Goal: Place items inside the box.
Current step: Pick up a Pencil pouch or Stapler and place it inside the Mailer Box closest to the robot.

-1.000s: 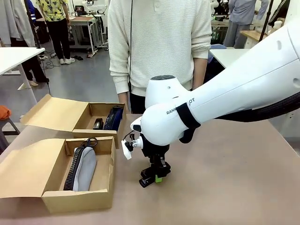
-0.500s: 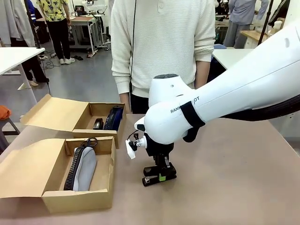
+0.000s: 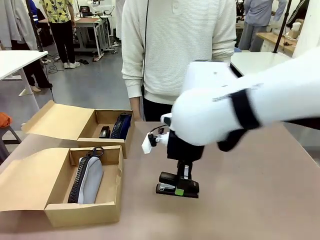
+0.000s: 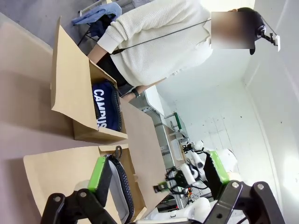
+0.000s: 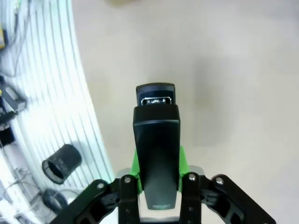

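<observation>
- Here, the right gripper (image 3: 181, 184) is closed on a black stapler (image 3: 166, 188), with its green pads pressed against the stapler's two long sides near the middle.
- The right wrist view shows the stapler pointing straight out from between the pads, its metal mouth at the far end.
- The stapler is held level and low over the tan table (image 3: 250, 200), to the right of two open boxes. It is clear of the tabletop.
- The left gripper (image 4: 156, 170) has its jaws wide apart with nothing between them.
- The near cardboard box (image 3: 112, 200) holds a grey pencil case (image 3: 90, 181) with a black zipper along its left edge.
- The far cardboard box (image 3: 87, 131) holds a navy "CAMPUS" pouch (image 3: 121, 126) standing on edge against its right wall, with a small black item (image 3: 104, 132) just beside it.
- A person (image 3: 175, 45) in a white sweater stands at the table's far edge.
</observation>
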Tool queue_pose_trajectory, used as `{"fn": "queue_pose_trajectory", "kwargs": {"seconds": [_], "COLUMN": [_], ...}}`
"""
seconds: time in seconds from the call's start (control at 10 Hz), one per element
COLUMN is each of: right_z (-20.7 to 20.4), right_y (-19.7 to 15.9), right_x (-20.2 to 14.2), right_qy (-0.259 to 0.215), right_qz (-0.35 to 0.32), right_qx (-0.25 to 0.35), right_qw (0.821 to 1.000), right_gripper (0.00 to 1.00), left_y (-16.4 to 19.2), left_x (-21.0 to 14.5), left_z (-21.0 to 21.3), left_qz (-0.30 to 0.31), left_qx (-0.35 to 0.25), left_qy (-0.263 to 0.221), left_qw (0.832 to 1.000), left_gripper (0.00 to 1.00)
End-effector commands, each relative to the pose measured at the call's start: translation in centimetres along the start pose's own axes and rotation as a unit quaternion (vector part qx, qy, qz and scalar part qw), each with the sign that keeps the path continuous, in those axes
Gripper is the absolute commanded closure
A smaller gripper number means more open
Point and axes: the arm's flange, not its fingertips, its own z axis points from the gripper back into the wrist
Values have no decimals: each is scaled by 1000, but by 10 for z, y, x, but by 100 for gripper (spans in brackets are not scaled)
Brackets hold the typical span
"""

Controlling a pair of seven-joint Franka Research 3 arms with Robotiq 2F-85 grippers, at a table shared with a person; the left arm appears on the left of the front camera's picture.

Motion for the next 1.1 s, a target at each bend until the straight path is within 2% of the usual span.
{"fn": "queue_pose_trajectory", "kwargs": {"seconds": [0.0, 0.1, 0.2, 0.3, 0.4, 0.5, 0.6, 0.7, 0.8, 1.0], "right_z": [15, 13, 13, 12, 15, 15, 8, 17, 26, 35], "right_y": [57, 64, 59, 29, 63, 57, 47, 46, 53, 56], "right_x": [-33, -43, -52, -56, -50, -55, -38, -13, 5, 24], "right_qy": [8, 16, 5, 12, 2, 10, 7, -44, -52, -66], "right_qz": [-115, -158, -191, -72, -154, -146, -184, -256, -330, -485], "right_qx": [-47, -39, -31, -48, -42, -48, -14, 20, 53, 72], "right_qw": [992, 987, 981, 996, 987, 988, 983, 965, 941, 869], "right_gripper": [100, 100, 100, 100, 100, 68, 68, 68, 68, 68], "left_y": [-1, -1, -1, -1, -1, -1, -1, -1, -1, -1], "left_x": [0, 0, 0, 0, 0, 0, 0, 0, 0, 0], "left_z": [-1, -1, -1, -1, -1, -1, -1, -1, -1, -1], "left_qz": [-8, -8, -8, -8, -8, -8, -8, -8, -8, -8], "left_qx": [-11, -11, -11, -11, -11, -11, -11, -11, -11, -11], "left_qy": [-9, -9, -9, -9, -9, -9, -9, -9, -9, -9], "left_qw": [1000, 1000, 1000, 1000, 1000, 1000, 1000, 1000, 1000, 1000], "left_gripper": [0, 0, 0, 0, 0, 0, 0, 0, 0, 0]}}
